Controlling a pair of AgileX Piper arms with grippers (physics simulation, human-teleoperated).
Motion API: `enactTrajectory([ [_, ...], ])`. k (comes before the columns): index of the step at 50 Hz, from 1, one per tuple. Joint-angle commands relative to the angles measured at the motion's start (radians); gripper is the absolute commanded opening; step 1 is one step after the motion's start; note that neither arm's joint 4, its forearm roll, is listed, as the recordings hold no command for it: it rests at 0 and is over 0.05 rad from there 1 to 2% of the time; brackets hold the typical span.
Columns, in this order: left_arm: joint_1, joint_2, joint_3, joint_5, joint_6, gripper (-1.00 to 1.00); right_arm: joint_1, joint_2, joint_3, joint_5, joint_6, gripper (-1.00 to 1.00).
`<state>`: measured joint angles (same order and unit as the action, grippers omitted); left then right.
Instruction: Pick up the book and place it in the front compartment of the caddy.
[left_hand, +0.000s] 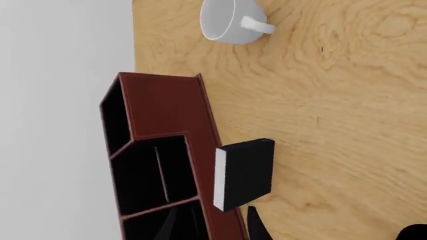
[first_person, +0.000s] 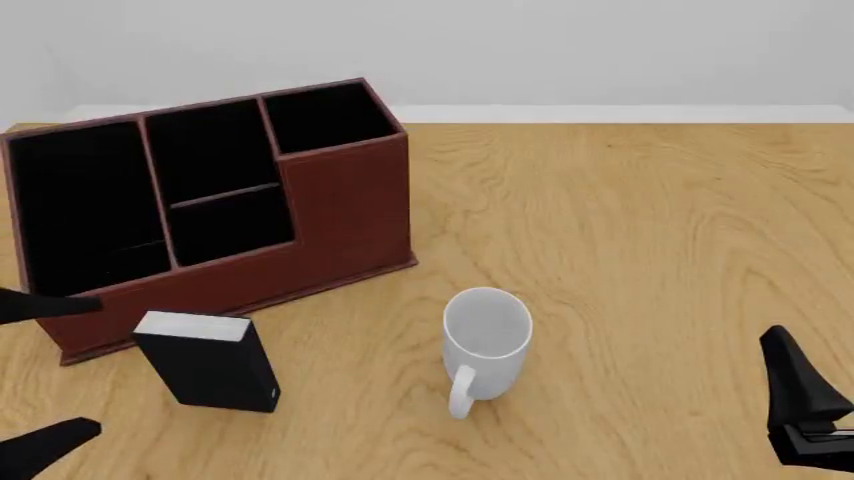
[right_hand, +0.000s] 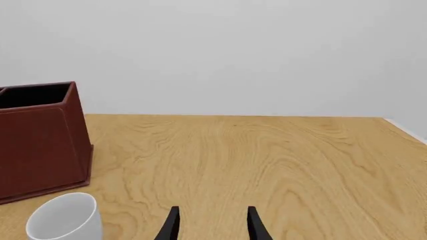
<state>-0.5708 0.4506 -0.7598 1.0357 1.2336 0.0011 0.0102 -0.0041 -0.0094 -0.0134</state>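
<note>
Wood-grain tabletop (first_person: 641, 230), pale wall behind; both my arms are low at the near edge.

Left gripper (first_person: 47, 370): two dark fingertips (first_person: 54, 303) show at the left edge of the front view, one above the other, spread well apart with nothing between them, so released. In the left wrist view only one thin finger shows clearly (the other is lost against the caddy's dark lining).

The book (first_person: 207, 362) stands upright on the table just beside those fingertips, not touching them. Black cover, white page edge facing up. It sits just in front of the caddy's low front wall, near its left end; from the left wrist view (left_hand: 244, 172) a thin strip of wood seems to separate book and caddy, though I cannot be sure they are apart.

The caddy (first_person: 347, 205) stands at the far left of the table: red-brown shell, black-lined compartments stepped from tall at the back to low at the front. The front compartment (first_person: 227, 225) holds nothing.

Right gripper (right_hand: 211, 225): two fingers parallel with bare table between them, released. In the front view it sits at the lower right (first_person: 801, 400), well apart from everything.

White mug (first_person: 486, 345) upright, handle toward me, between the book and the right gripper.
</note>
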Motion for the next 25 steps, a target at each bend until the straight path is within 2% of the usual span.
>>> enactTrajectory([
  [1, 0.015, 0.048, -0.002, 0.025, 0.091, 1.00, 0.000, 0.000, -0.001, 0.002, 0.000, 1.00],
  [8, 0.038, 0.103, -0.009, -0.008, 0.121, 1.00, 0.000, -0.001, -0.001, 0.002, 0.000, 1.00],
  [13, 0.057, 0.152, -0.031, -0.006, 0.107, 1.00, 0.000, -0.001, -0.001, 0.002, 0.000, 1.00],
  [24, 0.097, 0.240, -0.044, -0.074, 0.133, 1.00, 0.000, -0.001, -0.001, 0.002, 0.000, 1.00],
  [25, 0.073, 0.236, -0.059, -0.072, 0.108, 1.00, 0.000, -0.001, -0.001, 0.002, 0.000, 1.00],
])
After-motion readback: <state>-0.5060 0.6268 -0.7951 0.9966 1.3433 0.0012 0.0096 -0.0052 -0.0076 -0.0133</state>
